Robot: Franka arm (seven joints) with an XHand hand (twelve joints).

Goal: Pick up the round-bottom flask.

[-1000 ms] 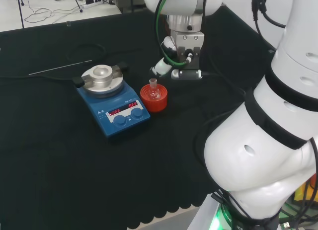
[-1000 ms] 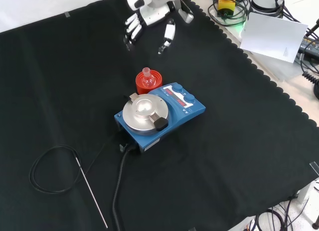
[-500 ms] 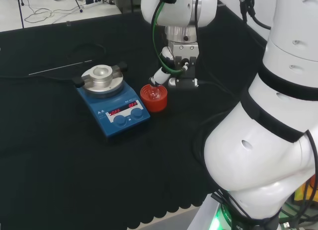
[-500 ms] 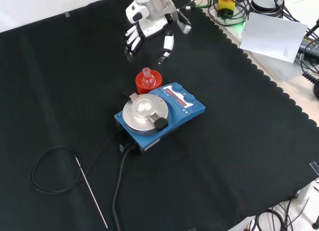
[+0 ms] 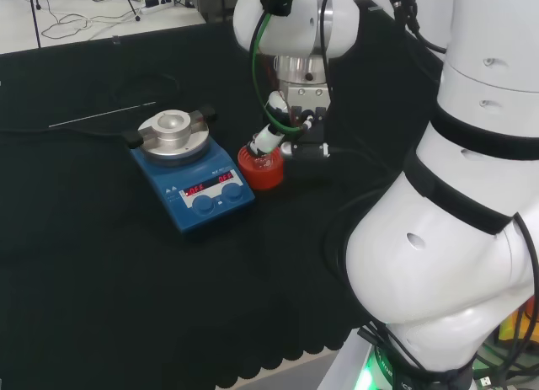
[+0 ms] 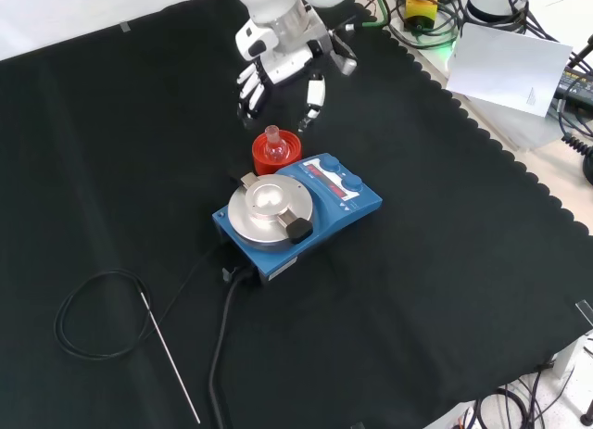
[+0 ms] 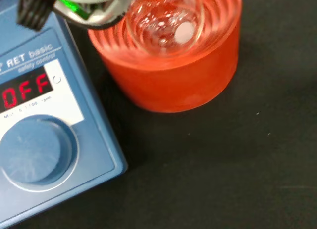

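Observation:
A small clear round-bottom flask (image 6: 273, 145) (image 7: 165, 22) sits upright in a red ribbed ring stand (image 6: 276, 155) (image 5: 260, 169) (image 7: 171, 70) beside the blue hotplate. The black and white hand (image 6: 278, 77) (image 5: 282, 137) hovers just above and behind the flask in the front view. Its fingers (image 6: 252, 88) hang down relaxed and spread to one side of the flask, with the thumb (image 6: 313, 97) on the other side. The hand is open and holds nothing. In the head view the hand covers the flask's neck.
A blue hotplate stirrer (image 6: 296, 209) (image 5: 191, 169) with a round metal top stands right against the red stand. Its black cable (image 6: 222, 346) runs off toward the front edge. A thin metal probe with a coiled black wire (image 6: 97, 318) lies at the front view's left.
The hand has come down and moved toward the flask, from higher up to just above the red stand. The flask and stand have not moved.

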